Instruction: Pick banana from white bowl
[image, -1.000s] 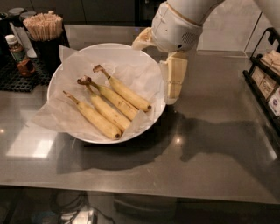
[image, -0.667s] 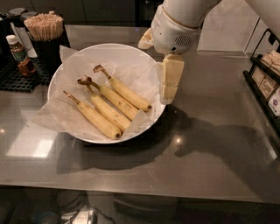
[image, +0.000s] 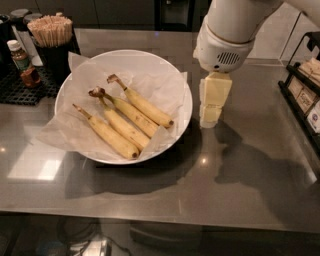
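Note:
The white bowl (image: 67, 90), lined with crinkled white paper, sits on the grey counter left of centre. Several bananas lie in it. The banana (image: 147, 107) with the frayed, curled brown stem is the upper right one, its dark tip pointing toward the bowl's right rim. Two bananas joined at one dark stem (image: 125, 120) lie beside it, and a single banana with a thin straight stem (image: 107, 134) lies at the front left. My gripper (image: 211, 120) hangs pointing down just right of the bowl's right rim, outside the bowl, holding nothing.
A black holder of wooden sticks (image: 50, 32) and a small brown sauce bottle (image: 22, 62) stand on a black mat at the back left. A dark wire rack with packets (image: 305, 95) stands at the right edge. The counter's front edge runs along the bottom.
My gripper and wrist have shifted a little to the right, away from the bowl's rim. The bowl and bananas have not moved.

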